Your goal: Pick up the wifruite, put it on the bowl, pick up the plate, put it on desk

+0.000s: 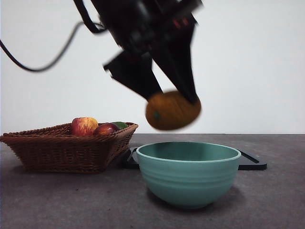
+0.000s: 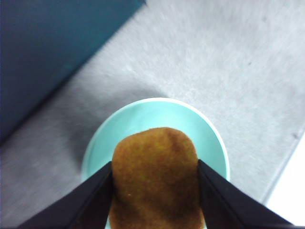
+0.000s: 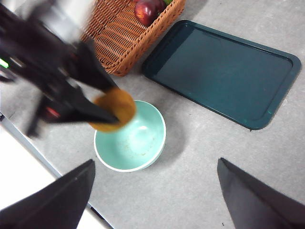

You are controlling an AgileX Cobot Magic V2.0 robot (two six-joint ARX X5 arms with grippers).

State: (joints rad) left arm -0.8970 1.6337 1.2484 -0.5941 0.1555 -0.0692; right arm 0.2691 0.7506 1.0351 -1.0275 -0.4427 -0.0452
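Note:
My left gripper [image 1: 174, 102] is shut on the wifruite [image 1: 172, 110], an orange-brown fruit, and holds it in the air above the teal-green bowl [image 1: 188, 171]. In the left wrist view the wifruite [image 2: 155, 176] sits between both jaws, over the bowl [image 2: 143, 114]. The right wrist view shows the left gripper [image 3: 102, 107] with the wifruite [image 3: 114, 109] over the rim of the bowl [image 3: 131, 138]. My right gripper [image 3: 155, 198] is open and empty, high above the desk [image 3: 200, 152]. The plate is a dark teal flat tray [image 3: 221, 71] lying on the desk beyond the bowl.
A wicker basket [image 1: 66, 148] stands left of the bowl, holding a red-and-yellow apple [image 1: 84, 126], a dark red fruit [image 1: 106, 129] and something green. It also shows in the right wrist view [image 3: 128, 33]. The table's edge [image 3: 43, 164] runs near the bowl.

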